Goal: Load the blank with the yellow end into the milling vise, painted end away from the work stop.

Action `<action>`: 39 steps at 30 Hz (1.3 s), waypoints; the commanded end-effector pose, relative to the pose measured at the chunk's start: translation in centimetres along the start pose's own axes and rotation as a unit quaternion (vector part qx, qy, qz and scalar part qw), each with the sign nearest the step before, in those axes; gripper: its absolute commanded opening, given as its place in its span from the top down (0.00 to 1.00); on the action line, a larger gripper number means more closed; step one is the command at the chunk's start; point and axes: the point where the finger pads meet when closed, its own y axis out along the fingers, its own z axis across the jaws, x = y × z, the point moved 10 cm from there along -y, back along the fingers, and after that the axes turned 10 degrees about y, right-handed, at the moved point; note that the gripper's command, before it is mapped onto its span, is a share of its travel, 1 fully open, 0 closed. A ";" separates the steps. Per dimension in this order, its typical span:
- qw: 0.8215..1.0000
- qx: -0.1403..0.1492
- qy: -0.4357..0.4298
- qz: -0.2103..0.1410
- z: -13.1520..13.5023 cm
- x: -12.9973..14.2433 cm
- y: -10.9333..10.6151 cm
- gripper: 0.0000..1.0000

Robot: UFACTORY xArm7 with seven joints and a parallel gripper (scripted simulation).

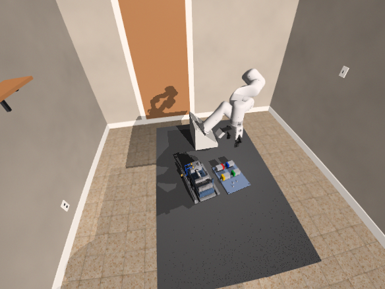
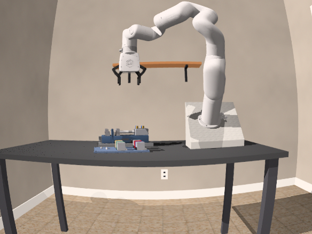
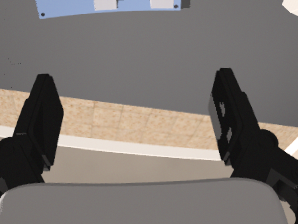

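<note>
We found the task barely begun. Reading the top view from left to right, the milling vise (image 1: 198,179) came first, with nothing that we could make out between its jaws, though at that size we could not be sure. Just beside it on the right lay the infeed plate (image 1: 240,186), pale blue, with all four blanks on it. The yellow-ended blank (image 1: 224,177) sat in the nearer row on the side toward the vise, with the green-ended blank (image 1: 234,173) next to it; behind them stood the red-ended blank (image 1: 220,167) and the blue-ended blank (image 1: 229,163). Farther right and toward the wall, the gripper (image 1: 237,144) hung well apart from the plate.

In the exterior view the gripper (image 2: 129,80) was high above the table (image 2: 80,156), its fingers spread fully wide and holding nothing. The wrist view agreed: both dark fingers stood far apart with only table and floor between them, and only the plate's edge and parts of two grey blanks showed at its upper edge.

So we judged that everything remained: reaching the plate, picking the blank, seating it on the bars against the fixed jaw and work stop.

The yellow-ended blank looked like a short grey block with one end painted yellow, lying flat on the plate, apart from its neighbours.
</note>
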 end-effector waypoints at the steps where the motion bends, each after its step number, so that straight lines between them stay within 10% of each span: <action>1: 1.000 -0.002 0.000 0.001 -0.2 0.0 -0.1 0.00; 39: 1.000 -0.002 0.000 0.001 -0.7 0.0 0.0 0.00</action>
